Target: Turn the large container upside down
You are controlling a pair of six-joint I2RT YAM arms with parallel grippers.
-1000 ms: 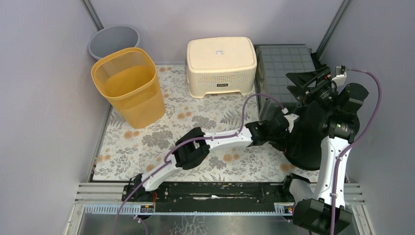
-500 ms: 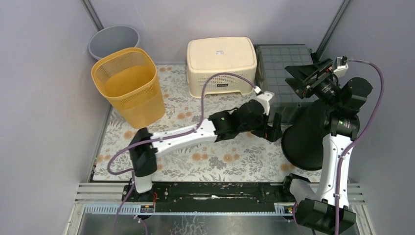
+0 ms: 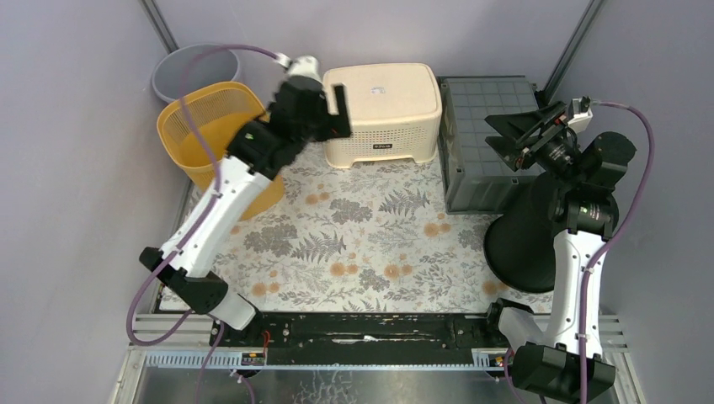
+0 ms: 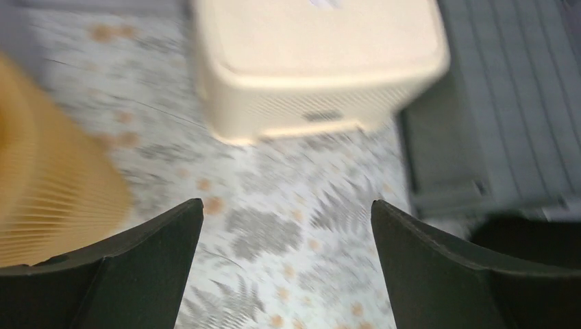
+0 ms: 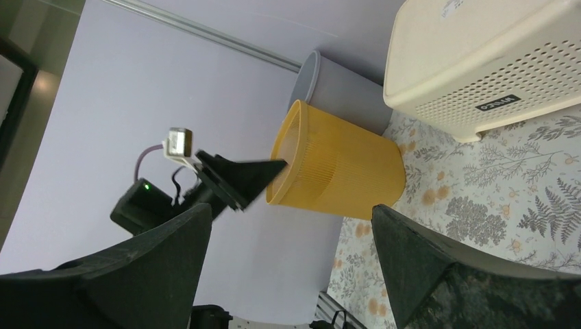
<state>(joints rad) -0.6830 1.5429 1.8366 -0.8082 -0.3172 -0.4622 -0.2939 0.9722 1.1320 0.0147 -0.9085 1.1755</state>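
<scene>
The large grey crate (image 3: 484,126) stands at the back right with a gridded face up; it also shows in the left wrist view (image 4: 500,103). My left gripper (image 3: 339,108) is open and empty, raised high between the yellow mesh basket (image 3: 221,151) and the cream perforated container (image 3: 383,105). In the left wrist view, my left gripper (image 4: 287,203) looks down on the floral mat, blurred. My right gripper (image 3: 515,135) is open and empty, raised over the crate's right part. In its own view, my right gripper (image 5: 290,208) points across at the basket (image 5: 336,168).
A grey round bin (image 3: 195,69) stands in the back left corner behind the basket. A black cone-shaped bin (image 3: 522,240) sits by the right arm, near the crate's front. The floral mat (image 3: 362,244) covers the table. Purple walls close in both sides.
My left arm has swung from beside the grey crate's front wall up and far to the left, to between the yellow basket and the cream container. The right gripper has barely shifted.
</scene>
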